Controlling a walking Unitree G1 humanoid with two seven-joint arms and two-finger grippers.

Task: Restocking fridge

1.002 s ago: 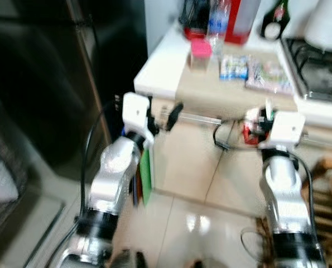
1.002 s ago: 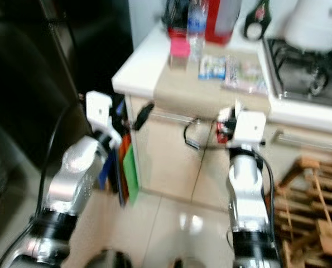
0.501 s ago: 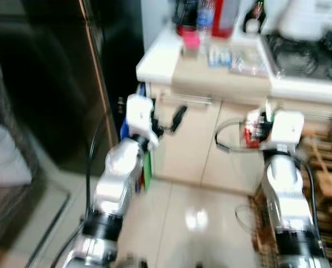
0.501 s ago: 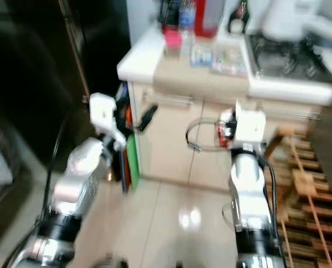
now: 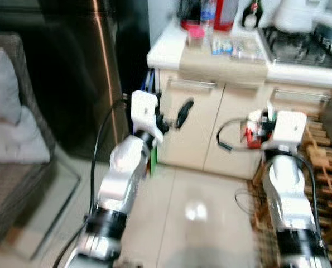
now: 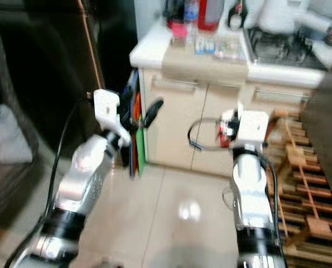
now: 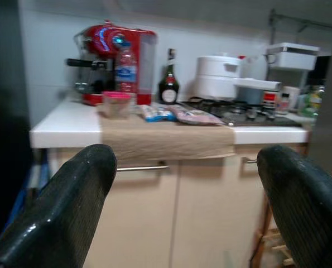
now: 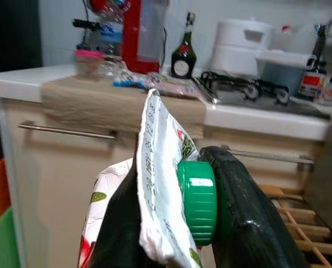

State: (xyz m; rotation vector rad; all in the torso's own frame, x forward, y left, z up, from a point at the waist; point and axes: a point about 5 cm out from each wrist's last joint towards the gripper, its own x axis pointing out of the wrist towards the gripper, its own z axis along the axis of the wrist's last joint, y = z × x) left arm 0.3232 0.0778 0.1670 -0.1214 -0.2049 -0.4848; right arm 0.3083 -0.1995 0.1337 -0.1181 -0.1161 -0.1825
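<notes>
1. Right gripper raised in front of the cabinet doors, fingers pinched on a soft white pouch with a green screw cap; red and green print on the pouch, words too small to read.
2. In the left eye view the pouch only partly visible beside the white wrist block, blurred.
3. Left gripper held up at the left of the cabinet, fingers spread wide apart with nothing between them; both fingers cut off by the picture edge.
4. Far ahead, a white counter with a beige cloth hanging over its near edge.
5. On the counter, at the far left, a red coffee machine; near it a plastic bottle, a small container with a pink lid, flat packets and a dark bottle; labels not readable.
6. To the right a gas hob with a white pot behind it; small items at the far right too blurred to name.
7. At the far left a dark tall fridge, door shut, most of the surface lost in shadow.
8. Between the fridge and the cabinet, coloured flat boards standing on edge, half hidden by the left arm.
9. Low at the right a wooden rack, cut off by the frame; at the near left a grey chair with a cushion, also cut off.
</notes>
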